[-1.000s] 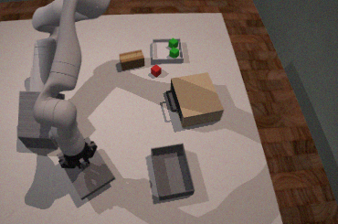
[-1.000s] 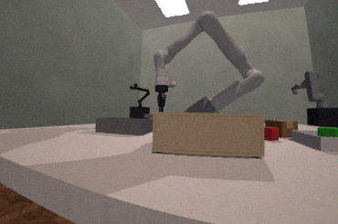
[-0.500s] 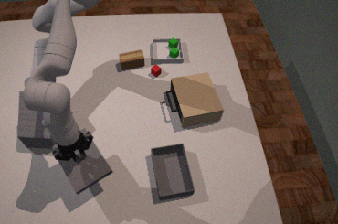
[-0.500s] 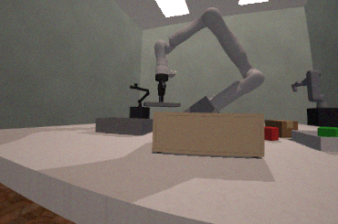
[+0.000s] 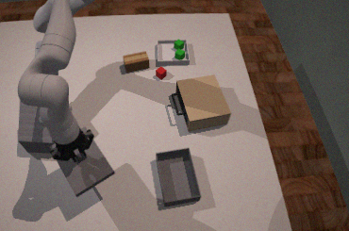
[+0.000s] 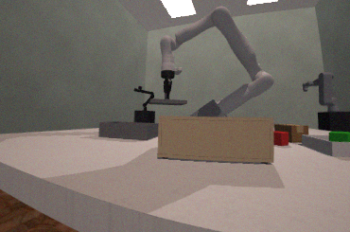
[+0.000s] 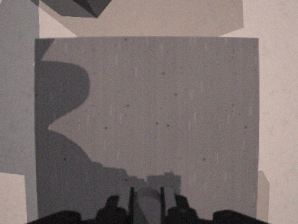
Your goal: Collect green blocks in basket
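My gripper (image 5: 79, 156) (image 6: 167, 97) (image 7: 147, 203) is shut on the flat grey lid (image 5: 94, 176) (image 6: 175, 102) (image 7: 165, 100), which hangs level in the air, left of the metal box. The open metal box (image 5: 182, 201) (image 6: 128, 131) shows no block inside. The basket (image 5: 163, 62) (image 6: 319, 144) holds two green blocks, one (image 5: 179, 44) behind the other (image 5: 179, 55); green also shows above its wall in the exterior view. The light wooden cabinet (image 5: 203, 98) (image 6: 215, 139) has its dark drawer handle (image 5: 171, 114) on the left; whether the drawer is fully shut I cannot tell.
A red block (image 5: 160, 73) (image 6: 281, 138) lies between the basket and the cabinet. A brown wooden block (image 5: 136, 62) (image 6: 299, 133) lies left of the basket. A grey box-like body (image 5: 35, 131) stands beneath the arm at the left.
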Robot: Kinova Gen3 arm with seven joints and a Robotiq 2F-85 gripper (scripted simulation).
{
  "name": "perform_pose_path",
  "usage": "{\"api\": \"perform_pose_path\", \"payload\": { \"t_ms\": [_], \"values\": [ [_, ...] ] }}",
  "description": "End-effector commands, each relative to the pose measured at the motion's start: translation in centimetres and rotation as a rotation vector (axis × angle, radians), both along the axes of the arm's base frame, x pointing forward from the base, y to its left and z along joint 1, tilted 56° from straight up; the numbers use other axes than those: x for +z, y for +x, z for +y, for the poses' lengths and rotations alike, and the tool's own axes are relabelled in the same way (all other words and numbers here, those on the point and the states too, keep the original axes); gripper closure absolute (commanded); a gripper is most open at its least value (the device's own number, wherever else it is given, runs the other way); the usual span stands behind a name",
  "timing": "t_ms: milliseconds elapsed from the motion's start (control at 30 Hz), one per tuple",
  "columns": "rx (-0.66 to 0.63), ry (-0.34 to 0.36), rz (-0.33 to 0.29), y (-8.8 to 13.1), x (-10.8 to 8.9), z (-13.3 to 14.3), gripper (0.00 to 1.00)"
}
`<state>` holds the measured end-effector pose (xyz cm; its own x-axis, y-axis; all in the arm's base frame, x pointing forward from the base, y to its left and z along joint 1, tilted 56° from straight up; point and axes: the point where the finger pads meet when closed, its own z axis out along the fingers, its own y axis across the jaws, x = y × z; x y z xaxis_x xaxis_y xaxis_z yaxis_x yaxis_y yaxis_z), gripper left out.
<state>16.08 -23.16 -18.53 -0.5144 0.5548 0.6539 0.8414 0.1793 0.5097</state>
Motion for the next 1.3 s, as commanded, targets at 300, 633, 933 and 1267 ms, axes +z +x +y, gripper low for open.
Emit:
{"api": "perform_pose_path", "payload": {
  "t_ms": [300, 633, 933, 1267],
  "values": [
    [-0.001, -0.002, 0.000, -0.1, 0.2, -0.4, 0.90],
    [-0.006, -0.003, 0.006, 0.3, 0.0, -0.7, 0.90],
    [-0.044, -0.011, 0.049, 3.1, -1.0, -2.7, 0.90],
    [-0.106, -0.014, 0.115, 8.2, -2.2, -5.6, 0.90]
  ]
}}
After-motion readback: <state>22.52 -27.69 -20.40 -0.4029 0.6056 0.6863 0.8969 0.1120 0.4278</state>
